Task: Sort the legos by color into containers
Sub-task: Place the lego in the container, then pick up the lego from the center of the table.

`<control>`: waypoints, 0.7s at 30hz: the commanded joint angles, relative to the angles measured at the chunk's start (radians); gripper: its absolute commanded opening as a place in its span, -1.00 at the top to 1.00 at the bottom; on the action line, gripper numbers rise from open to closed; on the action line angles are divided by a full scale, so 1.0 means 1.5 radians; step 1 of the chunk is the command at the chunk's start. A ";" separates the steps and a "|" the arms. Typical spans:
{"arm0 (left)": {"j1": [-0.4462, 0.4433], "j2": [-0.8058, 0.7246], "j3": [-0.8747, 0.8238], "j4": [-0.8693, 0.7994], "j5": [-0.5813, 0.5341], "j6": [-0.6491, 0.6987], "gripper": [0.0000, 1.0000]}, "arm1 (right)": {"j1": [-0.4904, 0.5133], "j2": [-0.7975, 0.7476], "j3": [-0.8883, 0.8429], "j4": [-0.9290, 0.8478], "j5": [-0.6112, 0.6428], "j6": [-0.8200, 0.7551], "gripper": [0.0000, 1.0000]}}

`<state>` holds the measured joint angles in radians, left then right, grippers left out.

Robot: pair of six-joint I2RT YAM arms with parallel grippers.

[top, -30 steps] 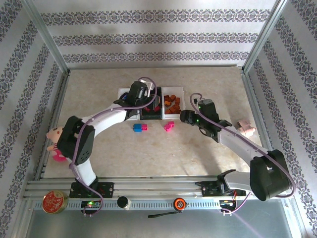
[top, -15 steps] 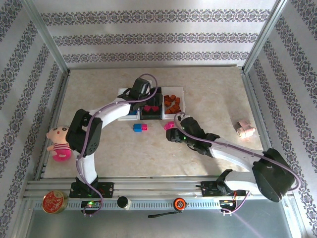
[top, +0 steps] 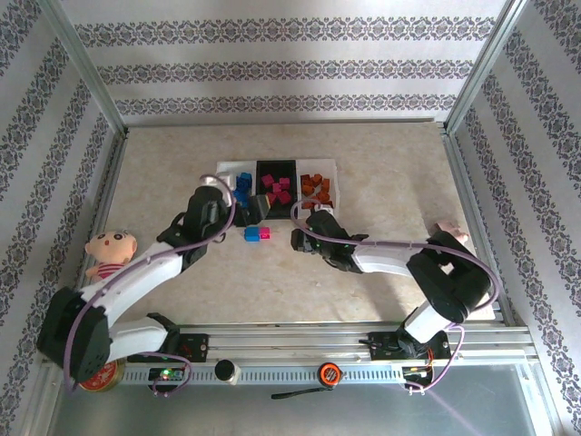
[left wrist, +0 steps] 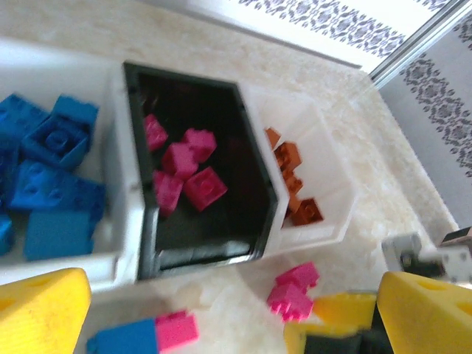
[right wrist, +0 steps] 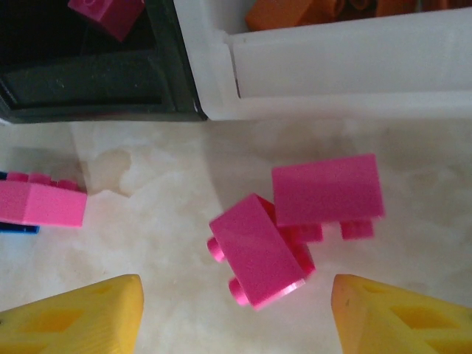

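Overhead, a beige marbled surface (top: 390,173) lies between wallpapered walls (top: 290,68); my left end effector (left wrist: 232,313) and right end effector (right wrist: 236,310) gape apart, fingers (right wrist: 66,317) cut off by frame edges.

bright, even light – soft shadows; wrist views slightly blurred – glare on white trays (left wrist: 310,221).

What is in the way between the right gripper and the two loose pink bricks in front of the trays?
Nothing visible. The right gripper is open, with the two pink bricks lying on bare table between its fingers. Toward the black tray, only that tray's own near wall rises ahead.
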<state>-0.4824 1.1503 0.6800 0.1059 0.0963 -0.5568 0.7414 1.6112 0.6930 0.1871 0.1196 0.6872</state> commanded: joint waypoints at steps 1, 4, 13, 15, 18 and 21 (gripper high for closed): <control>0.005 -0.059 -0.046 0.023 -0.019 -0.030 -0.99 | -0.011 0.040 0.032 0.024 0.006 0.009 -0.32; 0.004 -0.101 -0.075 -0.003 -0.021 -0.033 -0.99 | -0.016 0.065 0.046 0.026 -0.001 0.003 -0.23; 0.004 -0.139 -0.110 -0.018 -0.016 -0.040 -0.99 | -0.022 0.095 0.050 0.018 -0.006 -0.026 0.15; 0.004 -0.138 -0.113 -0.019 -0.015 -0.041 -0.99 | -0.022 0.089 0.044 0.018 -0.012 -0.036 0.26; 0.005 -0.140 -0.117 -0.027 -0.018 -0.038 -0.99 | -0.020 0.070 0.025 0.023 -0.030 -0.044 0.38; 0.005 -0.145 -0.122 -0.038 -0.027 -0.031 -0.99 | -0.013 0.033 -0.005 0.033 -0.052 -0.049 0.44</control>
<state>-0.4824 0.9501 0.5079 0.0803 0.0731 -0.6067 0.7162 1.7035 0.7296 0.2417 0.0853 0.6331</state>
